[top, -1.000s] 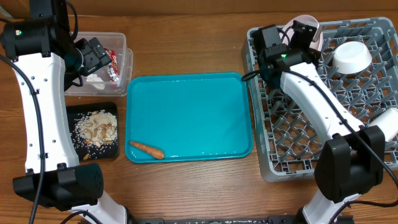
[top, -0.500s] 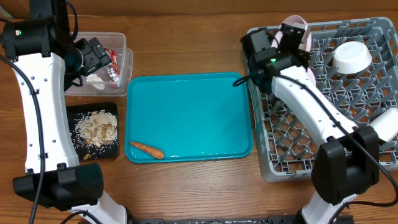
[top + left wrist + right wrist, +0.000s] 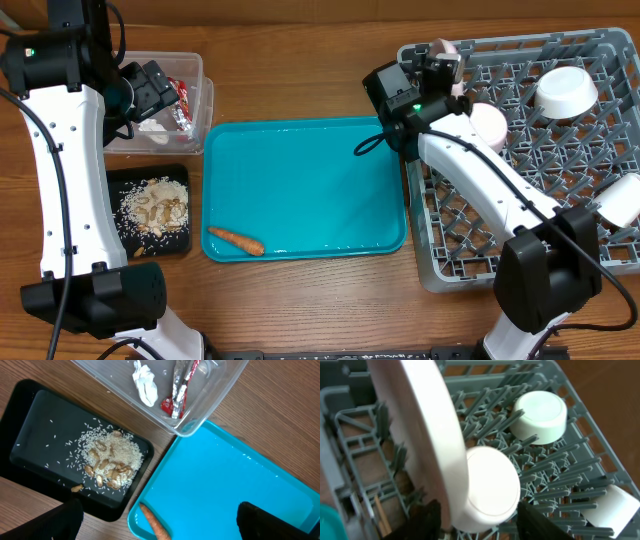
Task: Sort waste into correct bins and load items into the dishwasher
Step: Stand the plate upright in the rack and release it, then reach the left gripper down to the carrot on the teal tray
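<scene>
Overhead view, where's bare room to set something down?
Most of the teal tray is bare, from the clear tub across to the dish rack. Only the carrot lies near its corner beside the black tray, crowded with rice.

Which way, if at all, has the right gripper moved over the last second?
Yes. The right gripper has shifted left along the far edge of the grey dish rack, toward its far-left corner and nearer the teal tray.

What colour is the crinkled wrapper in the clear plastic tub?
The crinkled wrapper is red and silver, clearest in the left wrist view.
</scene>
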